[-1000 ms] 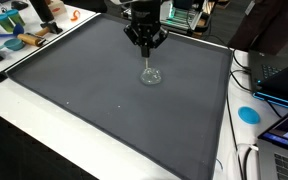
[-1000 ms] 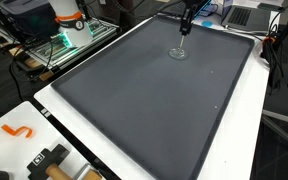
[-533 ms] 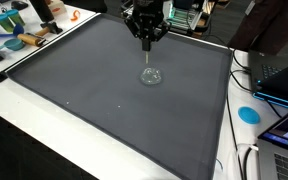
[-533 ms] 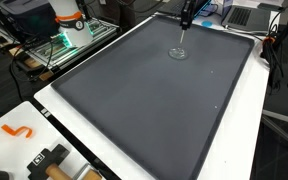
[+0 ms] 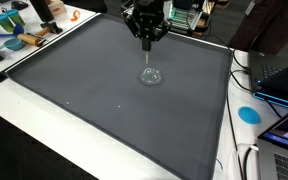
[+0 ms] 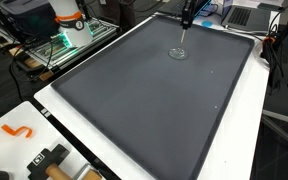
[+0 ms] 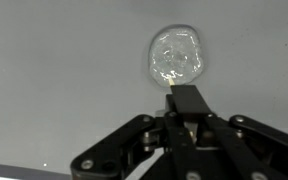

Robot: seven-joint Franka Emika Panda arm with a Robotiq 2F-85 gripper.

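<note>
This looks like a robotics lab or a research workshop: a white table (image 5: 44, 140) carries a big grey work mat (image 5: 114, 90), and a robot gripper (image 5: 145, 43) hangs above it. An open laptop (image 5: 282, 75) and loose cables (image 5: 246, 158) crowd one edge. In an exterior view a metal rack (image 6: 39, 55) holds electronics with a green glow (image 6: 64, 42) — equipment for testing, not for living.
</note>
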